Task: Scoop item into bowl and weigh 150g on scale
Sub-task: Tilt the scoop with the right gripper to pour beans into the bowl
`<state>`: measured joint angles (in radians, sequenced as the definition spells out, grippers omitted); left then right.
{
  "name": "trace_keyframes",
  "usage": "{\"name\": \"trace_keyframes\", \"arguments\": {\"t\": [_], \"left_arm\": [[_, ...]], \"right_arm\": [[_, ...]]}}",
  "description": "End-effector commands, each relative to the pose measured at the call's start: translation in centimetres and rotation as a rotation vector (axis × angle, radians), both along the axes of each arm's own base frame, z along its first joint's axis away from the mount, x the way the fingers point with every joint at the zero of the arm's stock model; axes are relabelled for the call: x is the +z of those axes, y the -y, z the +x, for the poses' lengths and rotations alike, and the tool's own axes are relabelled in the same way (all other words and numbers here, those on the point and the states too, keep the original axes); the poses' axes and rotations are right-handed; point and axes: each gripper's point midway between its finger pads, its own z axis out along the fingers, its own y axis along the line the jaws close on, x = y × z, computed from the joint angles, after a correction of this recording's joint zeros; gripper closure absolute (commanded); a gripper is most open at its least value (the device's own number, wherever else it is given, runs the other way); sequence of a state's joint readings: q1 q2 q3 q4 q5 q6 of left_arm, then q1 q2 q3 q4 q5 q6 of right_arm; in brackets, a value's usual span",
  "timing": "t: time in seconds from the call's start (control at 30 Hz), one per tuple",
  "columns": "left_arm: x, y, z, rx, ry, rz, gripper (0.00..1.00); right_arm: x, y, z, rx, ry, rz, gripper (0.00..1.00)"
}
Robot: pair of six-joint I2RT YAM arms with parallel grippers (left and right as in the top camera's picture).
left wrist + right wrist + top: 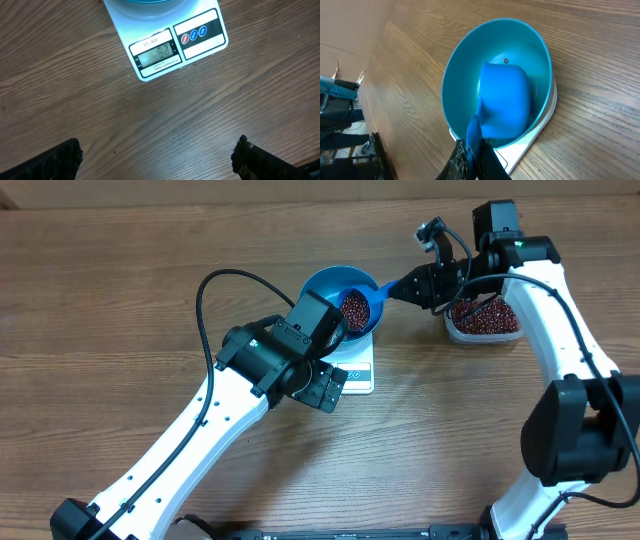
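Overhead view: the right arm is holding the scoop [505, 100] in the bowl [318, 280] on the scale [165, 45].
Nearest, the left gripper [160, 157] is hanging fully spread and empty above the table [75, 90], its camera facing the display [155, 54], whose digits are too blurred to read. Beyond it, the bowl is sitting on the scale. The right gripper [471, 155] is clamping tight on the scoop handle. In the overhead view, beans [355, 308] are showing inside the bowl's rim, lying in the scoop. Farther right, more are lying in the tub [480, 337]. Likely best practice: tilting in small amounts, keeping the scoop off the bowl wall, and letting the display settle before adding.
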<state>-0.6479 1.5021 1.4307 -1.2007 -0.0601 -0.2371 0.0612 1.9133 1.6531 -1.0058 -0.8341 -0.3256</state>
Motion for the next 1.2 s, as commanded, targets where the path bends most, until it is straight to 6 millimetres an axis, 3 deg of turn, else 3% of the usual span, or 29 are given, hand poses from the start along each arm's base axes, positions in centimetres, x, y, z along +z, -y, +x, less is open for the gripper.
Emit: {"name": "trace_keyframes", "arguments": {"t": [0.0,0.33,0.7,1.17], "left_arm": [[0.8,0.1,0.4,0.008,0.022,-0.012,0.01],[0.8,0.1,0.4,0.009,0.022,-0.012,0.00],[0.8,0.1,0.4,0.009,0.022,-0.012,0.00],[0.8,0.1,0.4,0.008,0.022,-0.012,0.00]], "right_arm": [[3.2,-0.8,0.0,0.014,0.075,0.033,0.96],[4.7,-2.6,-0.7,0.074,0.096,0.114,0.96],[4.8,-4.3,-1.4,0.114,0.103,0.115,0.96],[4.5,-4.0,1.2,0.003,0.131,0.052,0.96]]}}
